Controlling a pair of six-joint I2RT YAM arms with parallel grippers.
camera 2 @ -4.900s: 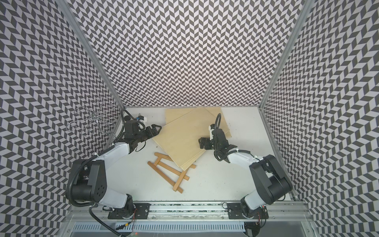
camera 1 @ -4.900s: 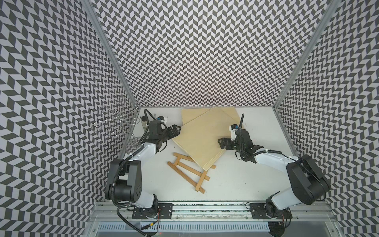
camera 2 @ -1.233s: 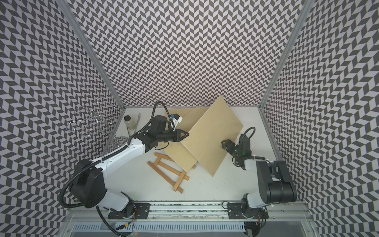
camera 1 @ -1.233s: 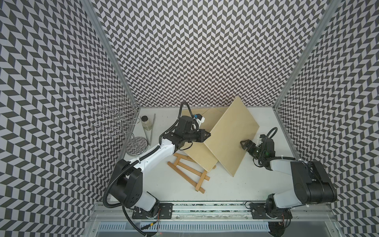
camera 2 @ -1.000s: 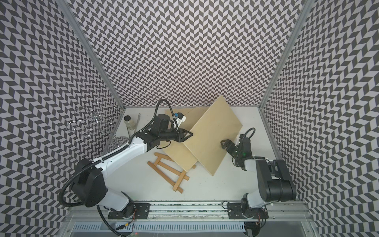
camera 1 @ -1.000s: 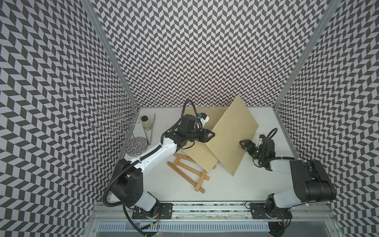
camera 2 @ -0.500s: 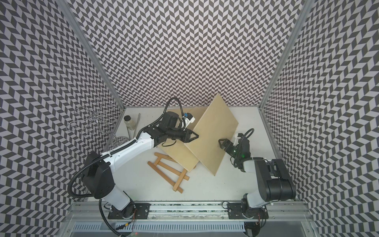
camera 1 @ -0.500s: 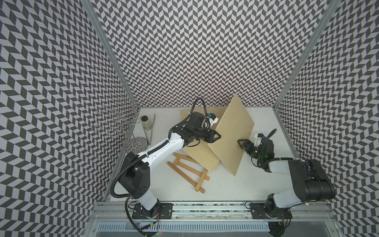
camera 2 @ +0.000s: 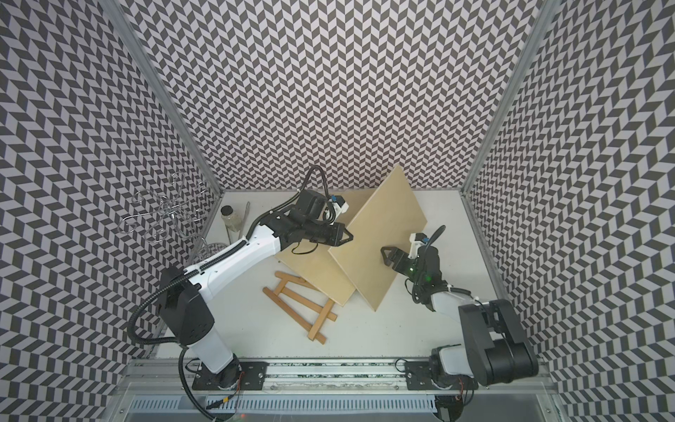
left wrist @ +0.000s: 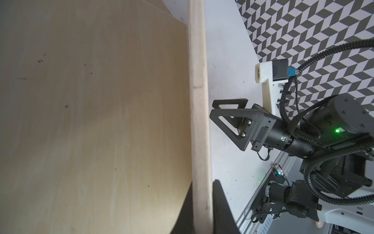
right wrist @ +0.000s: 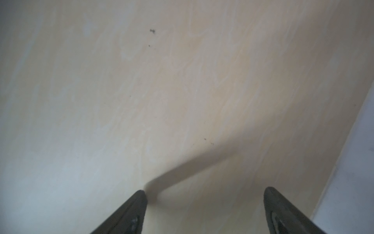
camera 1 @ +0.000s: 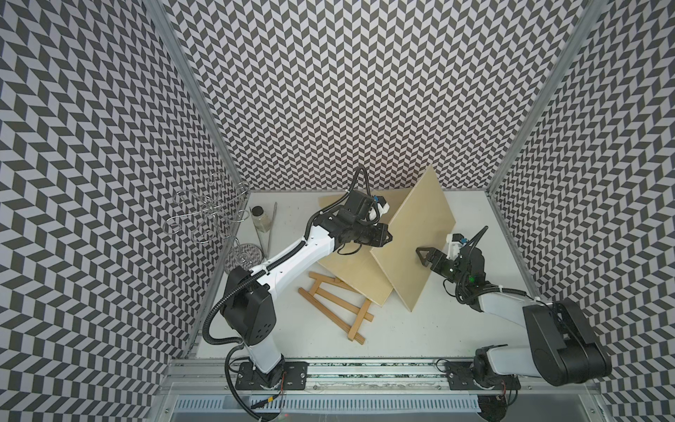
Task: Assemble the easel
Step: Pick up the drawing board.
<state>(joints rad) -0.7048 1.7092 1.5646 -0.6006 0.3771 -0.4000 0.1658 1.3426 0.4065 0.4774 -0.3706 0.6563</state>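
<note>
Pale wood nearest the front rail: easel frame (camera 1: 331,316) lying flat on the white table (camera 1: 438,329), not yet stood up, long rails running diagonally from beside the left arm toward front centre. Just behind it, a plywood flat board (camera 1: 350,270) on the table, near corner seemingly overlapping the frame's far end. Further back, a second plywood sheet, the raised board (camera 1: 420,234), standing tilted with its lowest corner on the table beside the flat board's corner. Left gripper (camera 1: 386,237) closed on that sheet's edge, the thin edge showing between the two fingers in the left wrist view. Right gripper (camera 1: 423,255) spread wide on the opposite side, holding nothing, fingertips at the broad face, one tip apparently touching it in the right wrist view. Easel frame well apart from both sets of fingers, forward of them and on the left arm's side of the tilted sheet; closer to the left arm, itself occupied; tilted sheet standing between the right gripper and the frame. Likely calls for parking the sheet before any reach for the frame. Farthest back, by the left wall: small jar (camera 1: 258,212) and wire rack (camera 1: 210,212).
</note>
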